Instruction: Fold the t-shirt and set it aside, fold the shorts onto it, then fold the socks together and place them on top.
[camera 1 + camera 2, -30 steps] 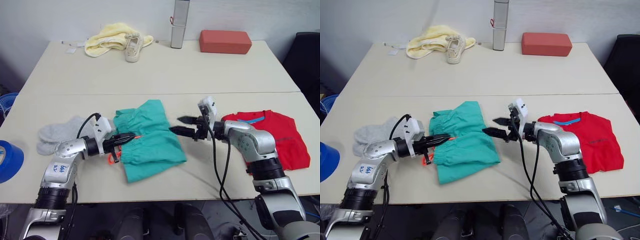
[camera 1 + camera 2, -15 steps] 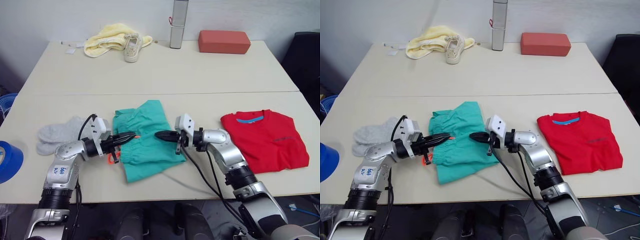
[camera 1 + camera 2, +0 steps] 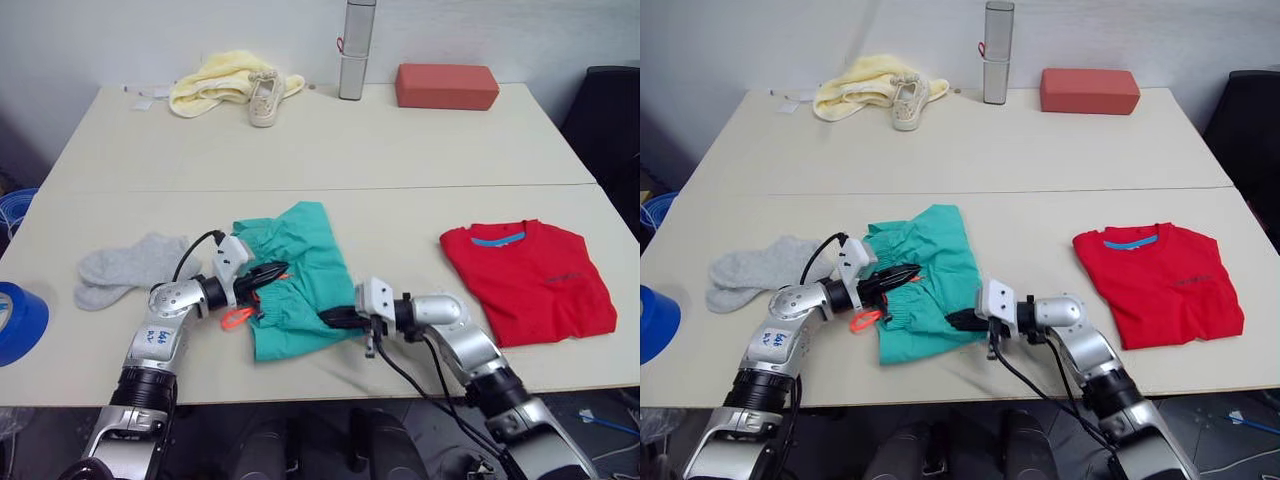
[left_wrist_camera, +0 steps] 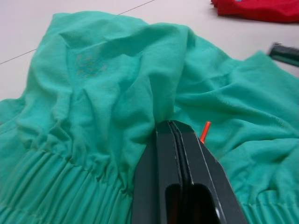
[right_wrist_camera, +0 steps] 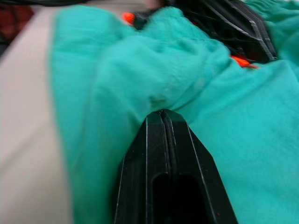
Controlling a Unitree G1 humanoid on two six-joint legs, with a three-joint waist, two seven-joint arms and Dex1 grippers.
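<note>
The teal-green shorts (image 3: 300, 290) lie bunched at the table's front centre, with an orange-pink drawstring (image 3: 234, 318) hanging out on the left. My left gripper (image 3: 272, 271) is shut on the gathered waistband; in the left wrist view cloth puckers around its closed fingertips (image 4: 170, 128). Shut on the shorts' lower right edge is my right gripper (image 3: 333, 318), and the right wrist view has a ridge of teal cloth at its fingertips (image 5: 162, 116). The red t-shirt (image 3: 530, 280) lies folded flat at the right. The grey socks (image 3: 125, 268) lie loose at the left.
At the table's back are a yellow cloth (image 3: 215, 78), a small off-white shoe (image 3: 265, 95), a silver cylinder (image 3: 353, 50) and a red-brown block (image 3: 447, 85). A blue tape roll (image 3: 18, 322) sits at the front left edge. A black chair (image 3: 610, 110) stands beyond the right edge.
My right gripper has swung left from beside the t-shirt to the shorts' right edge and shut there. My left gripper has shifted right with the waistband, bunching the shorts.
</note>
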